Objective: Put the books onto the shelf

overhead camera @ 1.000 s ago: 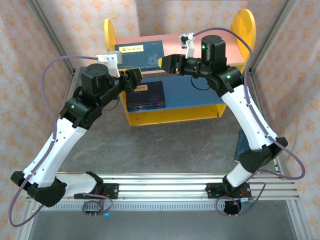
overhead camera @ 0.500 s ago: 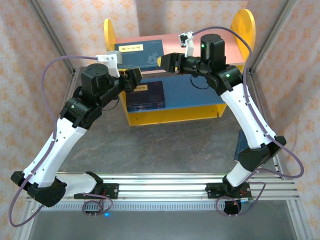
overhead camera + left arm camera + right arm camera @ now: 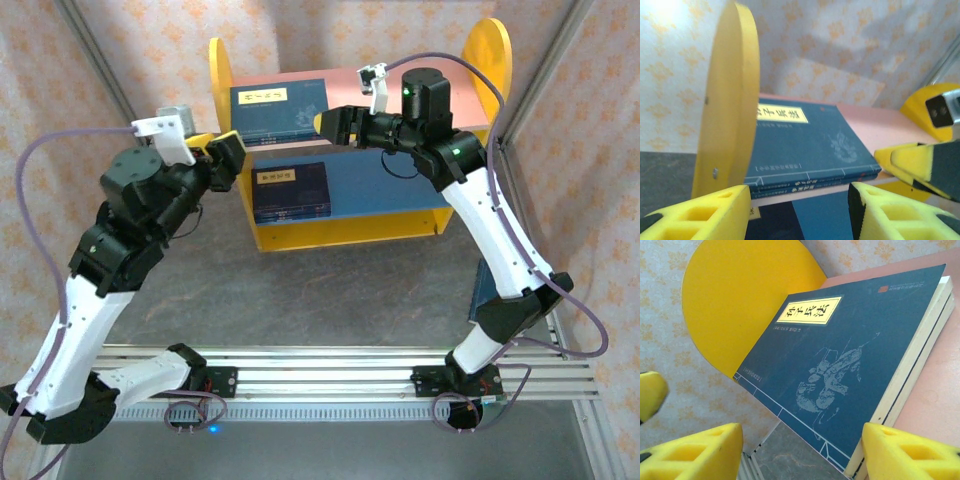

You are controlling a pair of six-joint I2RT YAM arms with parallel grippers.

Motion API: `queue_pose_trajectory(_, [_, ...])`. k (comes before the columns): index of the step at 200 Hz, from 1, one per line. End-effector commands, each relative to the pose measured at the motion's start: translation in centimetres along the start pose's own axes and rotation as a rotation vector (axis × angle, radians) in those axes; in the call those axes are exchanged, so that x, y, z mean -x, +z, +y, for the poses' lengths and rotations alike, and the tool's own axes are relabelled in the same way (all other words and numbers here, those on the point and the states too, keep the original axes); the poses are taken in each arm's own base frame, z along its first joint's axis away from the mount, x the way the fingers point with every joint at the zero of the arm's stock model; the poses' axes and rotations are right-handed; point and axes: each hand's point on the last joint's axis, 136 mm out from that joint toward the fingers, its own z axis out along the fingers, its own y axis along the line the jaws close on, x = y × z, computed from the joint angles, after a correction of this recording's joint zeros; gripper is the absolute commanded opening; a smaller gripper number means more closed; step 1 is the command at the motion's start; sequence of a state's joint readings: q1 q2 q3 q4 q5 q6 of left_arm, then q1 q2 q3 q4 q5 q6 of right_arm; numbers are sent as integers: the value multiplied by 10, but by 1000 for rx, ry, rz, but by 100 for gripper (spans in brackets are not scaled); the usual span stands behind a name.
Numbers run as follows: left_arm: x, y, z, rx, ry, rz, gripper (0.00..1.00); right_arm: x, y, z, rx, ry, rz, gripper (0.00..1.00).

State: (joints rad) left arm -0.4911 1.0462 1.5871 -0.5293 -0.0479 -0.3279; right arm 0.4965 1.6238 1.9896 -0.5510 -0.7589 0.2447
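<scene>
While your left gripper (image 3: 230, 152) and right gripper (image 3: 323, 125) stood open, empty, flanking the books (image 3: 278, 108) on the shelf (image 3: 350, 232), placing looked done; next you needed a clean retreat.

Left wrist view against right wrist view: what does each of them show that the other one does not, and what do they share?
The left wrist view adds the right gripper at its right edge, the right side panel behind it, the spines of the navy books and the blue lower board. The right wrist view adds the cream page edges and the left side panel seen on its round face. Shared: those books with a yellow title label, lying flat on the pink upper board, and each camera's own yellow fingers standing apart with nothing between them.
</scene>
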Motion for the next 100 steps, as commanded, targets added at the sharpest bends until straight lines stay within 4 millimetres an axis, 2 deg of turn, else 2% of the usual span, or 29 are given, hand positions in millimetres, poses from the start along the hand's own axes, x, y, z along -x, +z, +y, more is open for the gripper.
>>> queue_pose_trajectory(1, [-1, -1, 9, 60, 38, 5, 54, -16, 1, -16, -50, 37, 49, 64])
queue_pose_trajectory(54, [-6, -1, 17, 97, 54, 15, 54, -18, -7, -21, -92, 26, 43, 65])
queue_pose_trajectory(86, [-25, -10, 43, 200, 93, 44, 55, -34, -29, -31, -183, -9, 36, 65])
queue_pose_trajectory(100, [-36, -13, 53, 234, 99, 54, 56, -42, -46, -34, -239, -20, 35, 65])
